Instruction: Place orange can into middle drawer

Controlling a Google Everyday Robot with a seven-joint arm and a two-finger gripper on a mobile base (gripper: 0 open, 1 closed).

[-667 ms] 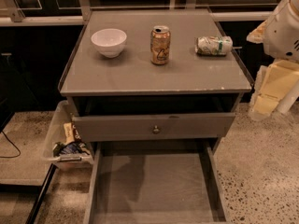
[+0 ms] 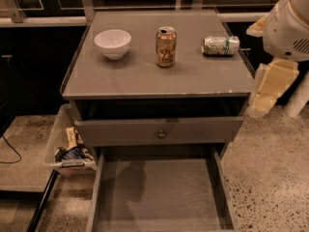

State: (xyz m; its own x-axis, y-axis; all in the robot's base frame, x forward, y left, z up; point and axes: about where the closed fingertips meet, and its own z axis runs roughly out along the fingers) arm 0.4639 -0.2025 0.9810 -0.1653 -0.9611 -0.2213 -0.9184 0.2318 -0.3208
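A: Speckled floor [image 2: 270,168], dark backdrop, grey cabinet [image 2: 145,79] centre frame. Where's the gripper?
B: Gripper [image 2: 270,88] hangs just off the cabinet's right edge, near the front corner of the top, under the white arm housing [image 2: 289,28].
A: Jaws?
B: Released, wide open. Everything on the cabinet sits apart from them.
A: Orange can?
B: Orange can [image 2: 165,46] is upright on the cabinet top, well left of the jaws and a bit further back. Silver lid up.
A: Between it and the jaws?
B: Dented can [image 2: 220,45], on its side near the right edge, the closest item to the jaws. Beyond the orange can, furthest from the jaws, is a white bowl [image 2: 112,43], upright.
A: Middle drawer?
B: Middle drawer [image 2: 159,197] is pulled out wide, below and left of the jaws, at the bottom of frame. Smooth flat floor, low side walls. Knob drawer [image 2: 161,134] sits above it, between it and the top, with a dark gap over its front.
A: Anything else?
B: Clear bin [image 2: 60,144] with snack packets, on the floor on the far side of the cabinet from the jaws, just beside the middle drawer's left wall.
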